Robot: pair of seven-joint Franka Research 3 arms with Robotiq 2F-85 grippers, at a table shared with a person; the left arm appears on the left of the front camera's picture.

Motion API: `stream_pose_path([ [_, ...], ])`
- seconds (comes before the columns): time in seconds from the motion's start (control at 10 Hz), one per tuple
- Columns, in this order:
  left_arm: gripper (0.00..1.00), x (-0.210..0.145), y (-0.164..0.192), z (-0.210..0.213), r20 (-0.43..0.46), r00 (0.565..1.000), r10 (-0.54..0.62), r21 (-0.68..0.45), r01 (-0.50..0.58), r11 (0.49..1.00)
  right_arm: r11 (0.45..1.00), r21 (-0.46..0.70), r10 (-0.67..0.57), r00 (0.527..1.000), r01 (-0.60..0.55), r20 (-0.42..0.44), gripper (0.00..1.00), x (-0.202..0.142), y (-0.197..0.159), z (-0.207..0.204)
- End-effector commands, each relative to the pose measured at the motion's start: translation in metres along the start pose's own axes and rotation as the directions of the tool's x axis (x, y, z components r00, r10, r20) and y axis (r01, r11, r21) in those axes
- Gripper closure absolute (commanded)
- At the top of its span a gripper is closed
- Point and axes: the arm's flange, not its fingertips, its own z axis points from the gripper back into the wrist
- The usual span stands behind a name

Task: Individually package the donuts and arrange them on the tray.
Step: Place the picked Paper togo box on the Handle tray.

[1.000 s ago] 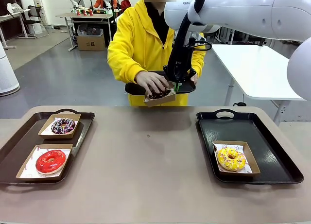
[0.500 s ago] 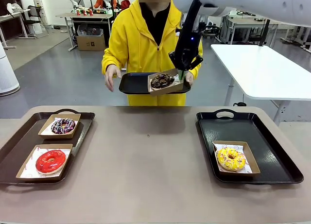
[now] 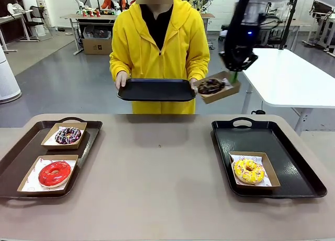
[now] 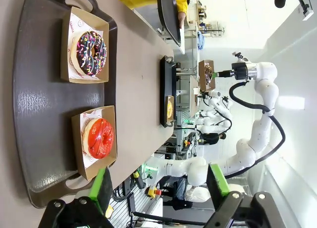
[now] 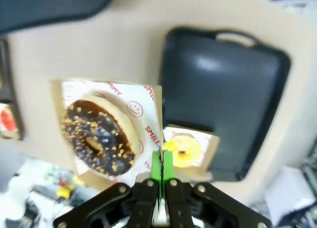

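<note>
R gripper (image 3: 233,75) pinched tight on edge of the box (image 3: 219,88) w/ brown choc donut (image 3: 211,85), airborne at 12 o'clock above the right tray (image 3: 306,175), prob. to set it by the yellow donut (image 3: 248,170). L gripper (image 4: 158,186) wide open, empty, off to the side of the left tray (image 4: 34,114).

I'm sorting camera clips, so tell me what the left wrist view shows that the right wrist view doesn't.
Left wrist view alone: the open left tool, and the sprinkled dark donut boxed on the brown tray.

Right wrist view alone: the smiley-printed paper in the carried box, and the right tool shut on that box's edge.

Both: the nut-topped chocolate donut in the carried box, the yellow donut on the black tray, and the red donut.
</note>
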Motion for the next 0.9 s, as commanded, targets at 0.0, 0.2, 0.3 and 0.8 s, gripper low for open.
stream_pose_path([
  [0.0,0.0,-0.001,-0.001,0.001,-0.003,1.0,-0.003,0.007,0.003,1.0,0.999,0.046,-0.008,0.998,0.005,0.055,0.99,-0.012,-0.042,-0.013],
  [0.2,0.0,-0.001,-0.001,0.001,-0.003,1.0,-0.003,0.007,0.003,1.0,0.998,0.057,-0.008,0.994,0.002,0.105,0.99,-0.016,-0.086,-0.028],
  [0.3,0.0,-0.001,-0.001,0.001,-0.003,1.0,-0.003,0.007,0.003,1.0,0.997,0.071,-0.012,0.991,0.002,0.134,0.99,-0.015,-0.103,-0.038],
  [0.8,0.0,-0.001,-0.001,0.001,-0.003,1.0,-0.003,0.007,0.003,1.0,0.994,0.041,-0.112,0.98,0.106,0.162,0.99,-0.001,-0.133,-0.106],
])
